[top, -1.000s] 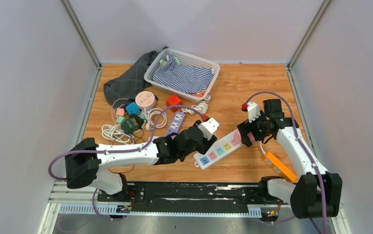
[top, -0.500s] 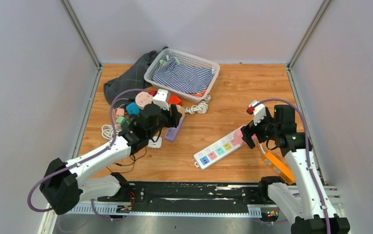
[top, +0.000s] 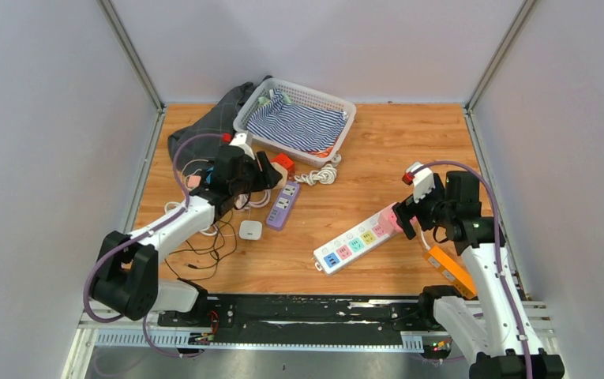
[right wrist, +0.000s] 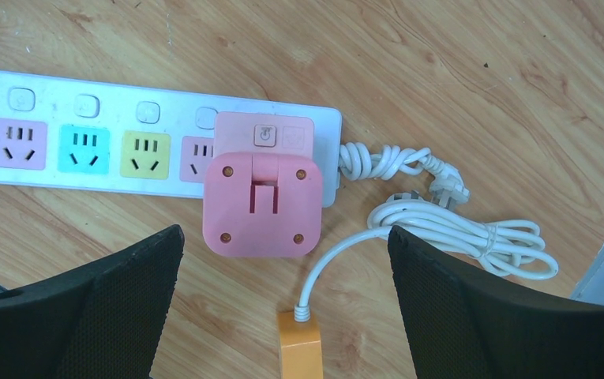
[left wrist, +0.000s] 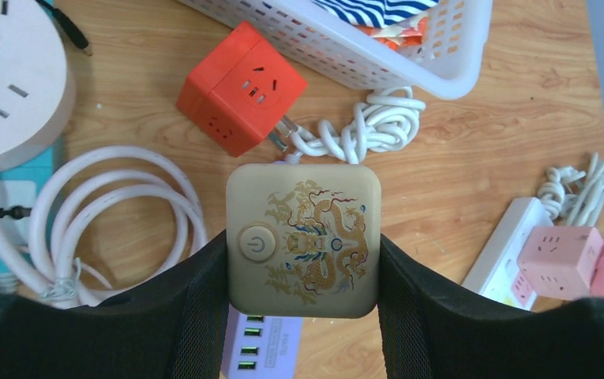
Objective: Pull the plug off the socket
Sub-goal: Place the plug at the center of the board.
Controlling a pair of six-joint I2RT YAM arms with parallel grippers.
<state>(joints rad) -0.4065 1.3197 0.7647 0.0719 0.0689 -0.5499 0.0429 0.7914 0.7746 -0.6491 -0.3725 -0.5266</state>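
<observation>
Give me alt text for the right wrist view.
The open right hand straddles, without touching, a pink cube adapter on the end of a white power strip with coloured sockets. An orange block with a white cord sits below, and a coiled white cable lies to the right, on a wooden table.

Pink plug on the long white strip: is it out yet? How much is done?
Not yet. Looks done: the gold dragon cube is off the strip, clamped in the left gripper near the white basket. In hand: the right gripper hangs open over the pink cube plug. Left: that plug sits in the white power strip, so closing and pulling probably come next.
</observation>
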